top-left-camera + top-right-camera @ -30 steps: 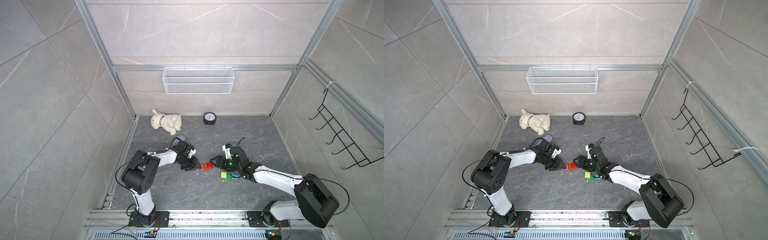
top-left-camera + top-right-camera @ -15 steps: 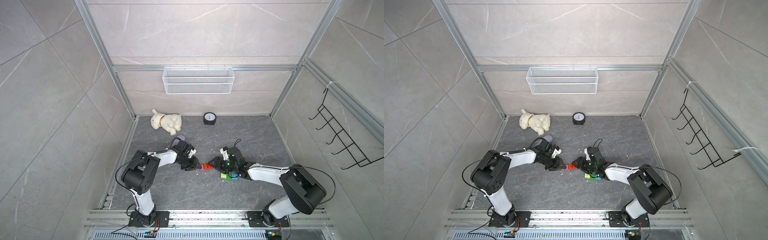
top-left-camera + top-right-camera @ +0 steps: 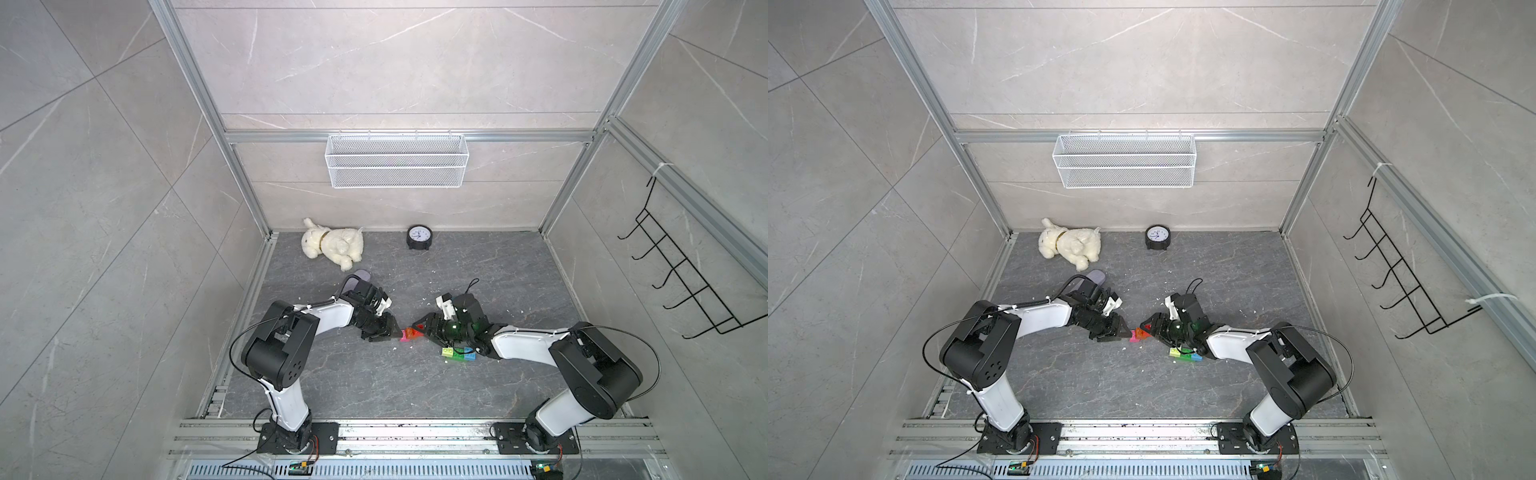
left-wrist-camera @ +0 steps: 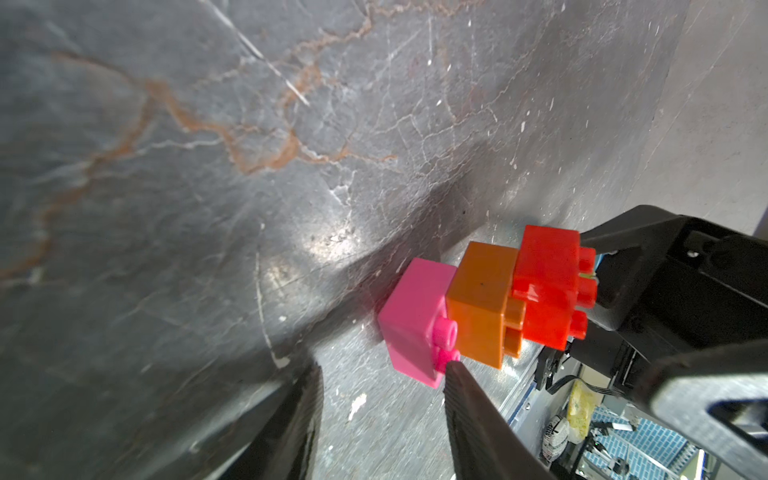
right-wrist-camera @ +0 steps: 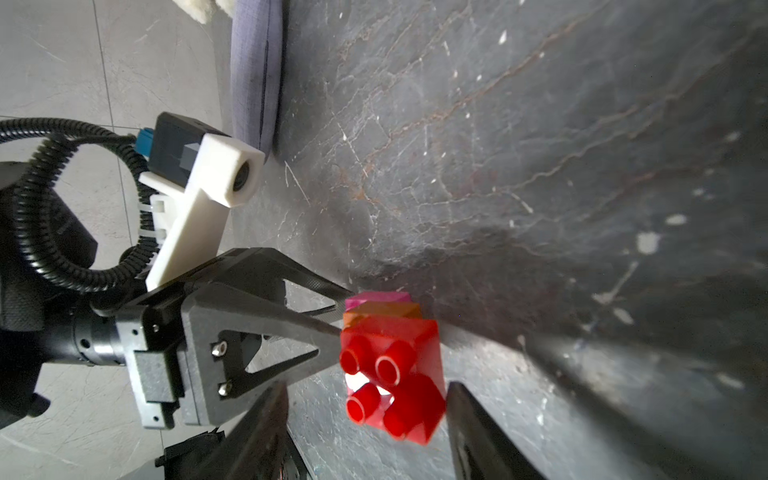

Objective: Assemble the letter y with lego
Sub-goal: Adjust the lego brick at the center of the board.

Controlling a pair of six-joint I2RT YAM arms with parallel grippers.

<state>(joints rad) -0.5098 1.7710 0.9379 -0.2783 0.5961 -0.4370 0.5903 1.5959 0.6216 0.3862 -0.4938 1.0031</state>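
A short stack of lego lies on its side on the dark floor: pink brick (image 4: 415, 320), orange brick (image 4: 482, 303) and red brick (image 4: 548, 282), joined in a row. In both top views it sits between the two grippers (image 3: 410, 332) (image 3: 1140, 332). My left gripper (image 4: 380, 365) is open just behind the pink end, with one fingertip against a pink stud and only floor between the fingers. My right gripper (image 5: 368, 386) is open around the red brick (image 5: 390, 374), whose studs face it. Yellow-green, green and blue bricks (image 3: 458, 354) lie joined beside the right wrist.
A lilac case (image 3: 359, 276) lies behind the left wrist. At the back wall are a plush dog (image 3: 332, 247) and a small clock (image 3: 419, 237). A wire basket (image 3: 397, 166) hangs on that wall, and a hook rack (image 3: 685, 282) on the right wall. White crumbs dot the floor.
My left gripper's jaws have parted slightly behind the pink brick. The right gripper has slid left up to the red end of the stack, and its elbow has swung.
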